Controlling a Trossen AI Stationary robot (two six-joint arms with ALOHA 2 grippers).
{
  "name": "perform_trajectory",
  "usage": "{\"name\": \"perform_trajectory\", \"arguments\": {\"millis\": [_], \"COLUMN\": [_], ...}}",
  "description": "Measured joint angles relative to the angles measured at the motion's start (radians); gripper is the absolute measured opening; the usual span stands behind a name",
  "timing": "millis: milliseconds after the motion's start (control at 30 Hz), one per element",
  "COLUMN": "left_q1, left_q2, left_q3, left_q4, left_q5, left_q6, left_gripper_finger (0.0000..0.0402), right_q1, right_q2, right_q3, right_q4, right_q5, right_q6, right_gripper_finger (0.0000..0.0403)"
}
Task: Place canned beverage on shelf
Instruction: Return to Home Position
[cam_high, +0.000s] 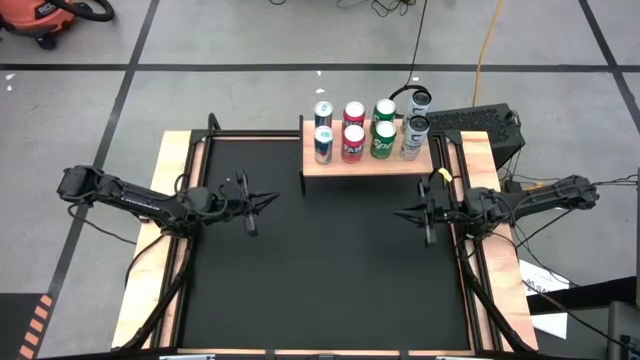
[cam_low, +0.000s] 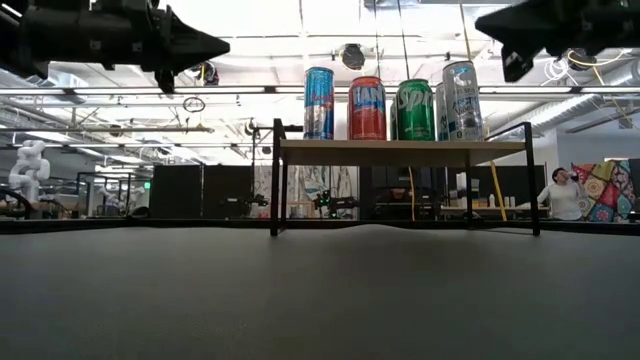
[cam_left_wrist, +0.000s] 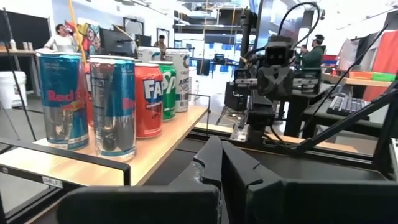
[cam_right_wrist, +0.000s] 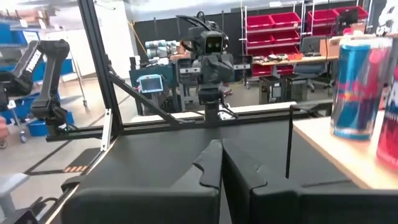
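Observation:
The shelf, a light wood plank on thin black legs, stands at the table's far edge. Several cans stand upright on it in two rows: blue-silver cans, red cans, green cans and silver cans. They also show in the low view and the left wrist view. My left gripper is shut and empty, above the table's left part. My right gripper is shut and empty, above the right part. Both point at each other.
The black table has light wooden side borders. A black boxy device lies behind the shelf at the right. Papers lie beyond the table's right side. People show in the room behind.

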Motion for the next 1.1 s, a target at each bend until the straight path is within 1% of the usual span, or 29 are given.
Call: {"name": "perform_trajectory", "arguments": {"millis": [167,300,400,500,667,867,1100], "left_q1": [-0.032,-0.042,-0.042,-0.042,-0.042,-0.041,-0.041], "left_q2": [0.0,-0.001,0.0,-0.001,-0.014,-0.066,-0.131], "left_q3": [-0.022,-0.074,-0.116,-0.152,-0.193,-0.242,-0.242], "left_q4": [0.029,0.131,0.195,0.251,0.297,0.318,0.246], "left_q5": [-0.003,-0.011,-0.014,-0.017,-0.032,-0.042,-0.041], "left_q6": [0.001,0.001,0.002,0.009,0.027,0.028,0.036], "left_gripper_finger": [0.0006,0.0006,0.0006,0.0006,0.0006,0.0006,0.0006], "right_q1": [0.0,0.0,0.0,0.0,0.0,0.0,0.0], "right_q2": [-0.029,-0.055,-0.077,-0.11,-0.192,-0.306,-0.408], "right_q3": [-0.06,-0.087,-0.093,-0.093,-0.093,-0.093,-0.093], "right_q4": [-0.003,-0.004,-0.008,-0.02,-0.075,-0.164,-0.25], "right_q5": [0.001,-0.005,-0.052,-0.053,-0.051,-0.045,-0.043], "right_q6": [0.004,-0.015,-0.045,-0.058,-0.078,-0.076,-0.075], "right_gripper_finger": [0.0,0.0,0.0,0.0,0.0,0.0,0.0]}}
